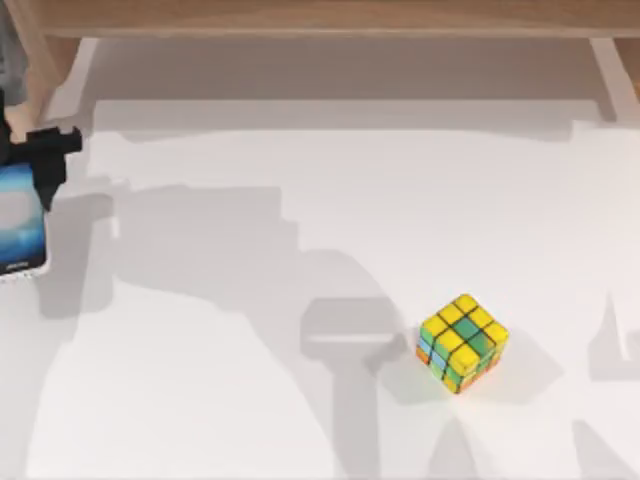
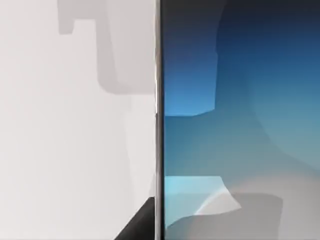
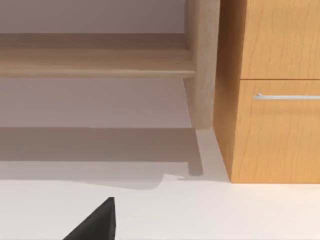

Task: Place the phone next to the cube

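The phone [image 1: 20, 222], with its blue-to-white screen facing up, is at the far left edge of the table in the top view. Its shadow falls to its right, so it hangs above the surface. My left gripper [image 1: 47, 152] is shut on the phone's far end. In the left wrist view the phone [image 2: 235, 125] is close up, with its silver edge running down the middle and one dark finger [image 2: 140, 227] beside it. The cube [image 1: 462, 342], mostly yellow, sits on the table right of centre, far from the phone. One dark finger [image 3: 95, 224] of my right gripper is seen over the table.
A wooden shelf [image 1: 320, 18] runs along the back of the white table [image 1: 300, 200]. In the right wrist view a wooden cabinet [image 3: 275, 130] with a drawer handle [image 3: 287, 97] stands at the table's back corner.
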Controlling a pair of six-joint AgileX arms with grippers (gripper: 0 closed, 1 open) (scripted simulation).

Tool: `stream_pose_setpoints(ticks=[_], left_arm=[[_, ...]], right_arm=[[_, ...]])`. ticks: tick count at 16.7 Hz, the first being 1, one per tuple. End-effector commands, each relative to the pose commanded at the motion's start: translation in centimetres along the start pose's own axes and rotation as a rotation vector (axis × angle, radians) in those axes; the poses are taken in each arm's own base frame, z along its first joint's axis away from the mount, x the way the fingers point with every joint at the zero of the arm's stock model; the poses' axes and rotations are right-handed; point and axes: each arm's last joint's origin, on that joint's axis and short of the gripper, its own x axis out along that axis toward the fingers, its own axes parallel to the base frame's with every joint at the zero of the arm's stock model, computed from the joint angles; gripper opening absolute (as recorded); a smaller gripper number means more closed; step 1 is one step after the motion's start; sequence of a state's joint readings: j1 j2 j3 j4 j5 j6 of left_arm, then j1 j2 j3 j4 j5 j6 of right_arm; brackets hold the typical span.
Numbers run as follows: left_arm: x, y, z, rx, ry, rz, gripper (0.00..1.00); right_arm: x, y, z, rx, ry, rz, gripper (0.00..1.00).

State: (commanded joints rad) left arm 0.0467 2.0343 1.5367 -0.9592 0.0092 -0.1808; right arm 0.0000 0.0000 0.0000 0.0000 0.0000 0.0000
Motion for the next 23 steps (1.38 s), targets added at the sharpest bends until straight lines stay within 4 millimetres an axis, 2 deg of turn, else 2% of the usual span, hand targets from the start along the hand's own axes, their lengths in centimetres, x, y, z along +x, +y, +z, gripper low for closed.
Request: stream_pose_setpoints(ticks=[3, 6, 10, 13, 17, 23], left_arm=[[-1.5, -4.2, -0.8, 0.043, -0.015, -0.028, 0.00], [-2.5, -9.1, -2.4, 0.103, -0.008, -0.057, 0.00], [-3.4, -15.3, -5.8, 0.192, 0.020, -0.083, 0.00], [-3.7, -18.9, -8.9, 0.250, 0.046, -0.086, 0.00], [-4.0, -22.0, -12.7, 0.301, 0.069, -0.075, 0.00], [-3.8, -24.2, -16.5, 0.305, 0.086, -0.034, 0.00]], right_arm=[[0.0, 0.0, 0.0, 0.000, 0.000, 0.000, 1.00], [0.0, 0.0, 0.0, 0.000, 0.000, 0.000, 1.00], [0.0, 0.0, 0.0, 0.000, 0.000, 0.000, 1.00], [0.0, 0.0, 0.0, 0.000, 0.000, 0.000, 1.00], [0.0, 0.0, 0.0, 0.000, 0.000, 0.000, 1.00], [0.0, 0.0, 0.0, 0.000, 0.000, 0.000, 1.00]])
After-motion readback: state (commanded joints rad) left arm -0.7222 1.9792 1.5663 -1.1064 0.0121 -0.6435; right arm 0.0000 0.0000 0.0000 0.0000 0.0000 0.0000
